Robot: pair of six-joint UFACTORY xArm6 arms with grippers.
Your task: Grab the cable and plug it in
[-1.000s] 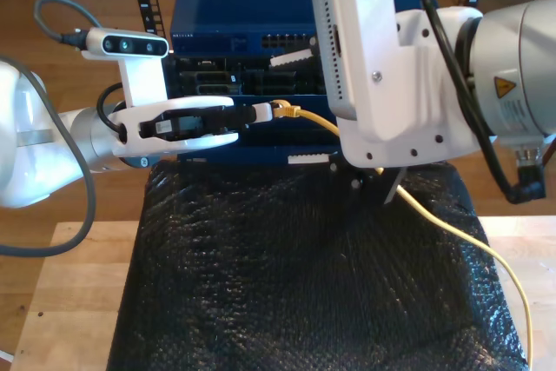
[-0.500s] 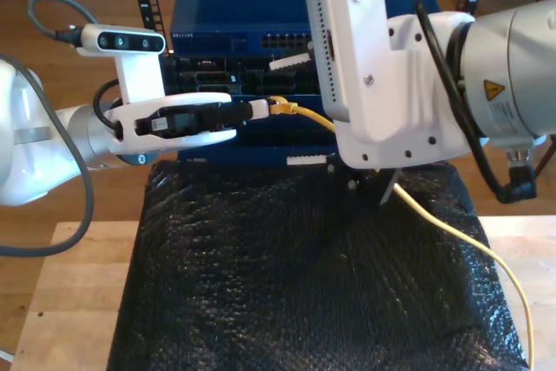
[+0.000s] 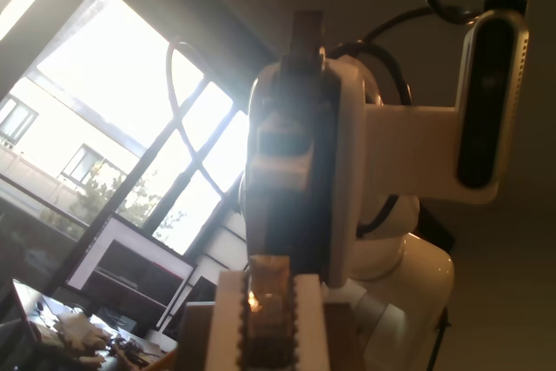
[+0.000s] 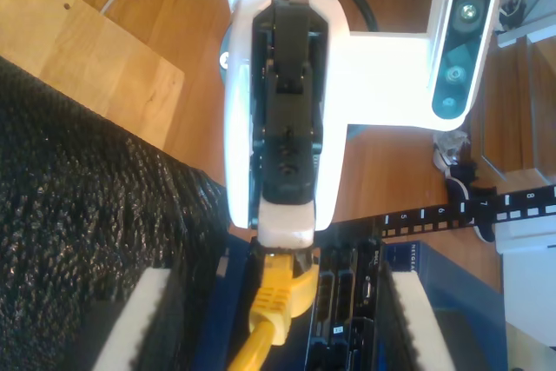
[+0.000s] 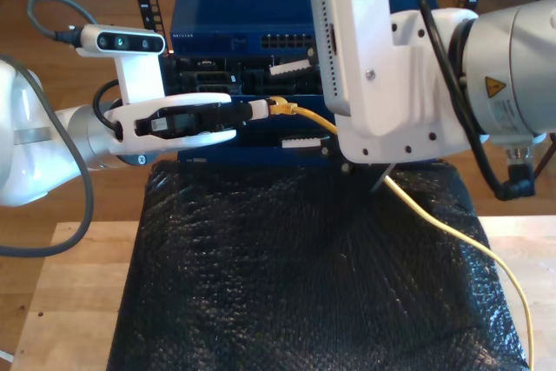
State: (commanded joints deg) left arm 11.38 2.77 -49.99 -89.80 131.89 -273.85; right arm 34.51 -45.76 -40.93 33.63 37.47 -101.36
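Compared with half a second back: lower white toothed finger [image 5: 300,141] of my second gripper [image 5: 295,102] raised, closer to the upper one, the wide white arm housing shifted slightly toward the exterior view's right. No change at my first gripper [image 5: 265,110], pressed together on the plug end of the long thin yellow network cable [image 5: 434,219], right in front of the dark port rows of the blue metal switch box [image 5: 234,6] at the far side.

Seen from the second wrist view: spread toothed fingers either side of the yellow plug boot, touching nothing. Seen from the first wrist view: closed fingers around a small backlit piece, with bright windows behind the other arm.

Rest of the cable trailing near and to the exterior view's right over the black bubble-textured mat [image 5: 287,284] on the pale wooden table [image 5: 61,301]. Middle stretch of the cable hidden behind the second arm's housing.
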